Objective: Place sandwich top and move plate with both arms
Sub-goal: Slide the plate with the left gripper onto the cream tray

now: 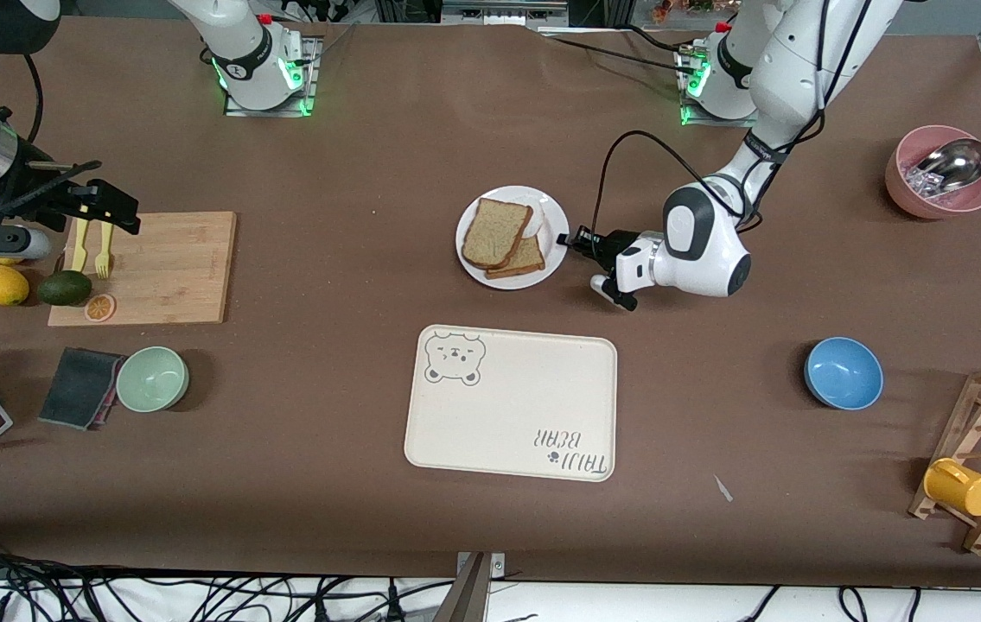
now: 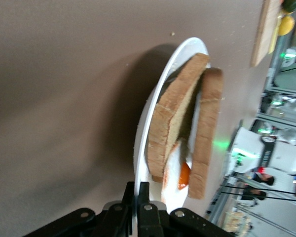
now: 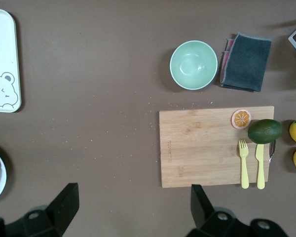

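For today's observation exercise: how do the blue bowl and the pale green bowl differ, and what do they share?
The blue bowl is a saturated blue; the pale green bowl is a washed-out mint. The blue bowl stands alone toward the left arm's end of the table; the pale green bowl sits toward the right arm's end, beside a dark folded cloth. Both are round, upright, empty, and look alike in size.
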Robot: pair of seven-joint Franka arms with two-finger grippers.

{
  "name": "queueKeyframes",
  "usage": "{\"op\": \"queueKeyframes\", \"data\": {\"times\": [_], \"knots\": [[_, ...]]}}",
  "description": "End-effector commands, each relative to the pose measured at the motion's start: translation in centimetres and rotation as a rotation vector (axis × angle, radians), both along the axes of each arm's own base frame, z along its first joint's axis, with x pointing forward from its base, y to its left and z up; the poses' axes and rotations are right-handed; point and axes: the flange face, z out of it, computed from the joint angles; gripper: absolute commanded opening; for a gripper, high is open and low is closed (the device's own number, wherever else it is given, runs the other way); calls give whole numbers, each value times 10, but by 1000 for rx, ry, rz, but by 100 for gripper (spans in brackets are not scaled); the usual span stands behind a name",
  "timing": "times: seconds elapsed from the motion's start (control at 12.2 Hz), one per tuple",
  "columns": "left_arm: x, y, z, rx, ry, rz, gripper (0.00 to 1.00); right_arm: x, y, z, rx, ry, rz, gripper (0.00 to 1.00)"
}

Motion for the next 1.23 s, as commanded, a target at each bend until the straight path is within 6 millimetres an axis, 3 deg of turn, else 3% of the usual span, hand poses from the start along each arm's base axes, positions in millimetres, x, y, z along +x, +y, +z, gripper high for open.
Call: {"op": "queueKeyframes", "data": {"times": [0.0,0.16,0.33,0.41,0.74,0.9,1.15], "knots": [[29,29,33,-121,29,55,0,2,1,5,4,-7,2,100],[59,37,55,-124,13,105,0,3,0,4,4,-11,-2,100],[99,33,83,-114,-6,154,0,2,1,3,4,-6,-2,100],[119,31,89,-123,-33,163,0,2,2,2,4,-4,1,100],[169,38,63,-152,-84,205,0,3,1,2,2,-5,-1,100],[199,38,59,-146,-140,250,0,3,2,2,2,-6,1,100],[203,40,25,-144,-120,263,0,3,2,2,2,-6,2,100]]}}
